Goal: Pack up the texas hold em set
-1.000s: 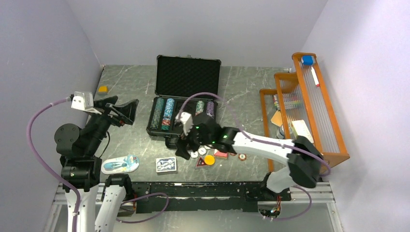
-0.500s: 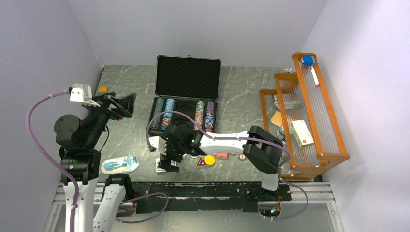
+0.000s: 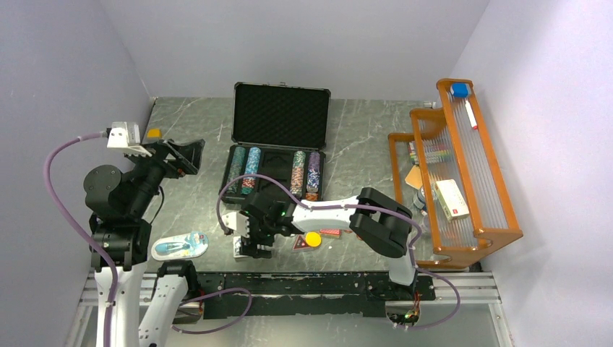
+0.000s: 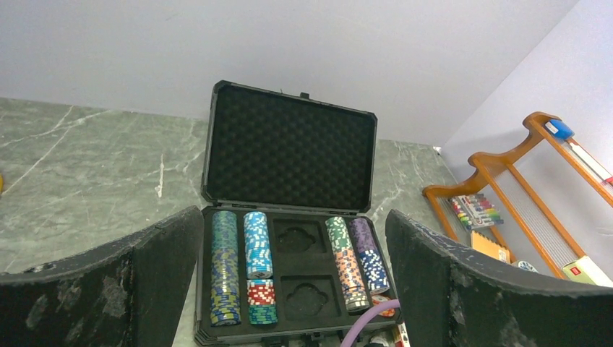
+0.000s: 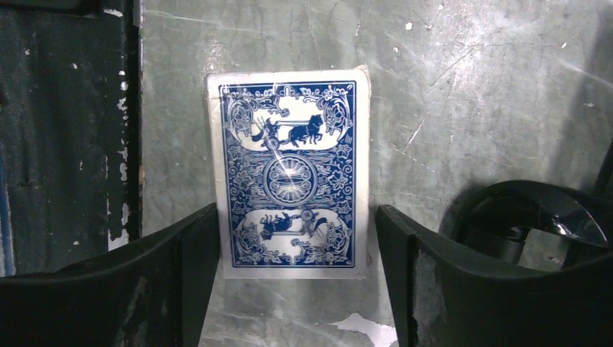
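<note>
The black briefcase (image 3: 280,116) lies open at the table's middle, with rows of striped poker chips (image 3: 246,170) in its foam tray; it also shows in the left wrist view (image 4: 289,144). The blue card deck (image 5: 289,173) lies flat on the table in front of the case. My right gripper (image 5: 296,211) is open, with a finger close on each side of the deck's near end. In the top view the right gripper (image 3: 254,243) covers most of the deck. A yellow disc (image 3: 312,238) lies to its right. My left gripper (image 3: 181,155) is open and empty, raised at the left.
A blue-white blister pack (image 3: 179,246) lies near the front left. An orange wooden rack (image 3: 463,166) with small items stands along the right wall. A small yellow piece (image 3: 153,133) sits at the far left. The right arm's purple cable (image 3: 246,184) loops over the case's front.
My right arm swung left from the loose discs to the blue deck and settled over it, jaws open. My left arm shifted slightly and stays raised.
</note>
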Tool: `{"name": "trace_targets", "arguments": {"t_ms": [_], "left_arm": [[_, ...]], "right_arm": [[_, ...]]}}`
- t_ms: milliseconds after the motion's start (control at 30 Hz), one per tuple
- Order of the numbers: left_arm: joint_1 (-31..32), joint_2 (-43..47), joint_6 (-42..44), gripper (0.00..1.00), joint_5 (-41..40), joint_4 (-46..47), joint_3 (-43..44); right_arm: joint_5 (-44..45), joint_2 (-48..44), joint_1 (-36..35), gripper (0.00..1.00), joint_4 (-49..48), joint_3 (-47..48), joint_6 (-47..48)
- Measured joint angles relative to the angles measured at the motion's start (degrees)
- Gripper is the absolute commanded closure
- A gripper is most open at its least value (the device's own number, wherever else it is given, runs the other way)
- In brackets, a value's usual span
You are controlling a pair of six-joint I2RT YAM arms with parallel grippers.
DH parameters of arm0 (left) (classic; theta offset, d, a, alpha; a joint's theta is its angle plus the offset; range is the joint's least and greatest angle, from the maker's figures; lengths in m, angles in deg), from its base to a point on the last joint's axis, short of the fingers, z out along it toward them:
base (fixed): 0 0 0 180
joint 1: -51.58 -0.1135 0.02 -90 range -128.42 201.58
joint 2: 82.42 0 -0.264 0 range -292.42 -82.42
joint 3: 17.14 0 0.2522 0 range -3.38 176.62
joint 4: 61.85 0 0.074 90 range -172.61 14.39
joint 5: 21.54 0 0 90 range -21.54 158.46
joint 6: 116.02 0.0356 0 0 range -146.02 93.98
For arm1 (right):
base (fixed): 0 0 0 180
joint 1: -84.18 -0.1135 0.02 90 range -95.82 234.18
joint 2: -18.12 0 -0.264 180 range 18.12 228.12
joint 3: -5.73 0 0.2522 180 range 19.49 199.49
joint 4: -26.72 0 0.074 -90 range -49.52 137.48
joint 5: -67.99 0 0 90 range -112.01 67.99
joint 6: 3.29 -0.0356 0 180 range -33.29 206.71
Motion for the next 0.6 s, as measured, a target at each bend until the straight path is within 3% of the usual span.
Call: {"name": "trace_targets", "arguments": {"t_ms": [67,200,367,600], "left_arm": [[0.0,0.0,0.0,0.0,0.0,-0.2,0.2],[0.0,0.0,-0.1,0.01,0.0,-0.5,1.0],[0.0,0.1,-0.7,0.0,0.0,-1.5,1.1],[0.0,-0.8,-2.2,0.01,2.9,-4.2,1.0]], "right_arm": [[-0.1,0.0,0.0,0.37,-0.2,-0.1,0.2],[0.0,-0.1,0.0,0.45,-1.3,-0.6,-0.2],[2.5,-3.5,-0.1,0.48,-6.0,-5.4,-2.3],[9.5,-20.1,0.5,0.48,-19.9,-18.9,-8.8]]}}
